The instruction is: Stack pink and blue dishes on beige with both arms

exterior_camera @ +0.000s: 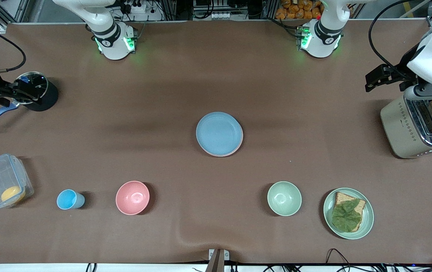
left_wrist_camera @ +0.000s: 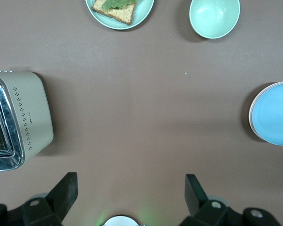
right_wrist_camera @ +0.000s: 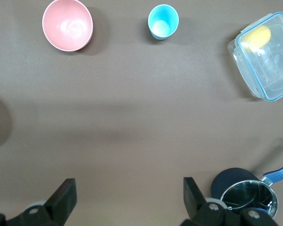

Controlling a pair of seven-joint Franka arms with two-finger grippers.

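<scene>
The light blue plate [exterior_camera: 219, 133] lies on top of a stack at the table's middle. A thin pink rim [exterior_camera: 236, 150] of the pink plate peeks out under its edge nearest the front camera. The beige plate is hidden beneath them. The left wrist view shows the blue plate [left_wrist_camera: 276, 113] at the frame's edge with a pale rim under it. My left gripper [left_wrist_camera: 130, 181] hangs open high over bare table near its own base, holding nothing. My right gripper [right_wrist_camera: 129, 183] is likewise open and empty over bare table. Both hands show in the front view.
A toaster [exterior_camera: 416, 128] holding bread stands at the left arm's end, with a black clamp on a white arm [exterior_camera: 380, 75] above it. Near the front edge are a green sandwich plate [exterior_camera: 367, 223], green bowl [exterior_camera: 284, 198], pink bowl [exterior_camera: 132, 197], blue cup [exterior_camera: 68, 199] and clear container [exterior_camera: 4, 181]. A pot [exterior_camera: 34, 90] sits at the right arm's end.
</scene>
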